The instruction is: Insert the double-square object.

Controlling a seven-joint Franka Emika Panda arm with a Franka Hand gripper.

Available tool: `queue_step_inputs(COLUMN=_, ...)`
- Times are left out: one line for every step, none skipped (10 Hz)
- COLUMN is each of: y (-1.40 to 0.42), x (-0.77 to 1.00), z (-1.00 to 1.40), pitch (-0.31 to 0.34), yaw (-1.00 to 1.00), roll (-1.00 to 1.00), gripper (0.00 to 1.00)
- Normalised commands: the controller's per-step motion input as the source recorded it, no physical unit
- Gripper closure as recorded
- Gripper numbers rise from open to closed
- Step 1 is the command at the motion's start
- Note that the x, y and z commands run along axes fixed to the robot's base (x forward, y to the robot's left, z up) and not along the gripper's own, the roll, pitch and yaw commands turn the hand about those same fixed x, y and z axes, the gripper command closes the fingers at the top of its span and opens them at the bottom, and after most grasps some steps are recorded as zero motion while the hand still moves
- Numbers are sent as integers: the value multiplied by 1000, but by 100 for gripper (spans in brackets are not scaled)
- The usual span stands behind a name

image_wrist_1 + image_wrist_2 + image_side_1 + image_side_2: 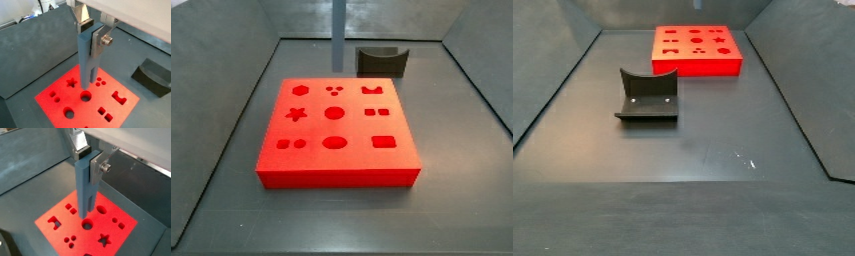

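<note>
My gripper point(91, 36) is shut on the upper end of the double-square object point(87, 60), a long grey-blue peg that hangs upright. It shows the same way in both wrist views, gripper point(90, 160) and peg point(85, 188). The peg's lower end hangs above the flat red block point(67, 102), over its round hole point(85, 95) and clear of the surface. In a side view the peg point(338, 30) hangs over the far edge of the red block point(334, 125), with the gripper out of frame. The block also lies at the far end in a side view point(698, 50).
The dark fixture with a curved notch point(381, 62) stands just beyond the red block's far right corner, also seen in a side view point(647, 97) and a wrist view point(153, 75). Grey walls point(238, 60) enclose the floor on the sides.
</note>
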Motion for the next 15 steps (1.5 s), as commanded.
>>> queue_step_inputs(y=0, x=71, z=-97, pitch=0, yaw=-1000, roll=0, gripper=100)
queue_step_inputs(y=0, x=26, z=-111, pitch=-16, yaw=-1000, roll=0, gripper=100)
queue_step_inputs(y=0, x=63, z=-149, pitch=-16, yaw=-1000, roll=0, gripper=100)
queue_step_inputs(y=0, x=177, z=-174, pitch=-11, yaw=-949, roll=0, gripper=100)
queue_step_inputs(y=-3, x=223, z=-177, pitch=-7, yaw=-909, roll=4, gripper=100)
queue_step_inputs(y=-14, x=283, z=-177, pitch=-1, yaw=-854, roll=7, gripper=100)
queue_step_inputs(y=-3, x=220, z=-160, pitch=0, yaw=-906, roll=0, gripper=100)
queue_step_inputs(y=0, x=23, z=-157, pitch=-3, yaw=-1000, roll=0, gripper=100)
queue_step_inputs(y=0, x=0, z=-146, pitch=-1, yaw=-1000, roll=0, gripper=100)
queue_step_inputs(y=0, x=0, z=-146, pitch=0, yaw=-1000, roll=0, gripper=100)
queue_step_inputs(y=0, x=0, z=-146, pitch=0, yaw=-1000, roll=0, gripper=100)
queue_step_inputs(y=0, x=0, z=-131, pitch=-7, yaw=-1000, roll=0, gripper=100)
queue_step_inputs(y=0, x=37, z=-89, pitch=-4, yaw=-1000, roll=0, gripper=100)
queue_step_inputs(y=0, x=329, z=-83, pitch=0, yaw=-834, roll=0, gripper=100)
queue_step_inputs(y=-20, x=543, z=-94, pitch=0, yaw=-646, roll=0, gripper=100)
